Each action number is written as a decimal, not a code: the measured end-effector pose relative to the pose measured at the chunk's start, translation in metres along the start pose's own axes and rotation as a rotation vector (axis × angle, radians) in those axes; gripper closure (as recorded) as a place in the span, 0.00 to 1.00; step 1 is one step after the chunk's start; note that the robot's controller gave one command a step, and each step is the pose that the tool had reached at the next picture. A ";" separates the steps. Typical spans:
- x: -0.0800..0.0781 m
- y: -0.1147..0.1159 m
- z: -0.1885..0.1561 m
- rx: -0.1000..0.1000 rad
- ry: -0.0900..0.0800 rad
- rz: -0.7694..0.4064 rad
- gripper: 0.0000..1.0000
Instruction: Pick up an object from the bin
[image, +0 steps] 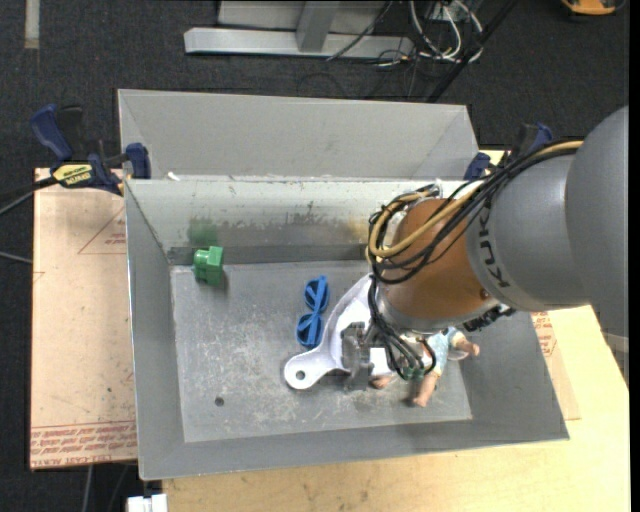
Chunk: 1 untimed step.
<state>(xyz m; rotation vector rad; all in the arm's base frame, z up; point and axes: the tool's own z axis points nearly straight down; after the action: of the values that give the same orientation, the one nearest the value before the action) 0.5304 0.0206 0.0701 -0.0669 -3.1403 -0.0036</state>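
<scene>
A white scoop (305, 368), flat with a holed round end, is seen lying on the floor of the bin (155, 340), near the front middle. The end effector (357, 366) is set low over the scoop's wider end, touching it or just above it (which of the two cannot be told). Whether it is apart or together cannot be told either. The approach is judged to be the step in hand, with nothing lifted yet. A closing on the scoop's edge, then a straight lift, is called for next. A blue toy (314, 310) lies just behind, a pink doll (428, 385) just beside on the right, and a green block (209, 264) well apart at the far left.
</scene>
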 end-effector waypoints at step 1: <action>-0.005 0.010 -0.010 0.001 0.001 -0.023 1.00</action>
<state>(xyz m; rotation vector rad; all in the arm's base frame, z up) 0.5362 0.0301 0.0800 -0.0311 -3.1401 -0.0023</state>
